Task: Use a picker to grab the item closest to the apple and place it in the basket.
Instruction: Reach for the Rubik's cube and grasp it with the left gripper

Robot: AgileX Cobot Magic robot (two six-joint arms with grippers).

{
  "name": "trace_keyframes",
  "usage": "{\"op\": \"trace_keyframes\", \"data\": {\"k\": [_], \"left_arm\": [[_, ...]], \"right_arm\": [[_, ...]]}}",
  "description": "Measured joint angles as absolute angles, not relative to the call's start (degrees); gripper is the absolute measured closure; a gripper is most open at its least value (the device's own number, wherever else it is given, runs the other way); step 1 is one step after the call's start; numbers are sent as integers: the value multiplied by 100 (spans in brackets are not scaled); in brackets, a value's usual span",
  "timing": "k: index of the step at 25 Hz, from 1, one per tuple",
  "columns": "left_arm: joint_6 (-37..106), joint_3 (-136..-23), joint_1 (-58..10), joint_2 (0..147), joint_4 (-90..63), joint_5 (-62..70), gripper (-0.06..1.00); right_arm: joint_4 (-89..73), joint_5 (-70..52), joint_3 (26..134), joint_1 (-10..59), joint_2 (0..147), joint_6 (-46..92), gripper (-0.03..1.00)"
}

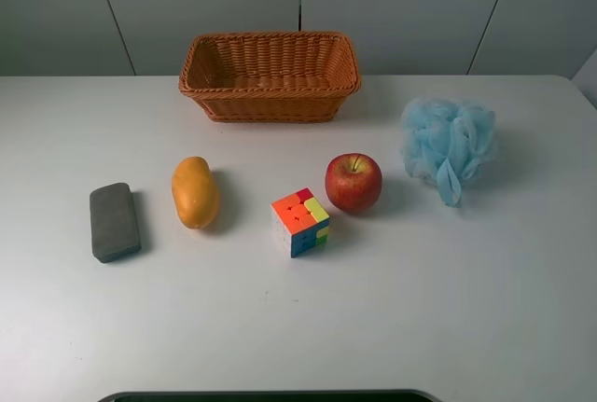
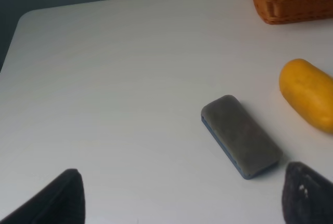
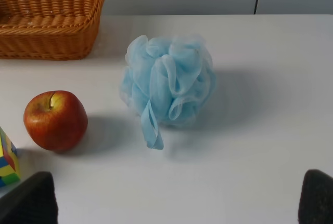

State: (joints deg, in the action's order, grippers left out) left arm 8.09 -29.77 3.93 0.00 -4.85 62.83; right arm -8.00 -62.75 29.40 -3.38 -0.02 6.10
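Observation:
A red apple point(image 1: 354, 181) sits right of the table's middle. A multicoloured puzzle cube point(image 1: 300, 222) lies just left and in front of it, the nearest thing to it. The brown wicker basket point(image 1: 270, 76) stands empty at the back centre. In the right wrist view the apple point(image 3: 55, 120) and a corner of the cube point(image 3: 6, 159) show. My left gripper point(image 2: 182, 203) is open and empty, near the grey eraser. My right gripper point(image 3: 174, 203) is open and empty, in front of the blue sponge. Neither gripper shows in the exterior high view.
A blue mesh bath sponge point(image 1: 449, 145) lies right of the apple. A yellow mango point(image 1: 194, 192) and a grey eraser point(image 1: 114, 222) lie on the left. The white table point(image 1: 420, 309) has a dark edge at the front.

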Motion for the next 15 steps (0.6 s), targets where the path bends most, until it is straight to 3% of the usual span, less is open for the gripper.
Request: {"op": "trace_keyframes", "data": {"k": [15], "left_arm": [[809, -2977, 393, 0, -485, 6283, 22]], "right_arm": [[-800, -6275, 2940, -338, -2, 610, 27]]}}
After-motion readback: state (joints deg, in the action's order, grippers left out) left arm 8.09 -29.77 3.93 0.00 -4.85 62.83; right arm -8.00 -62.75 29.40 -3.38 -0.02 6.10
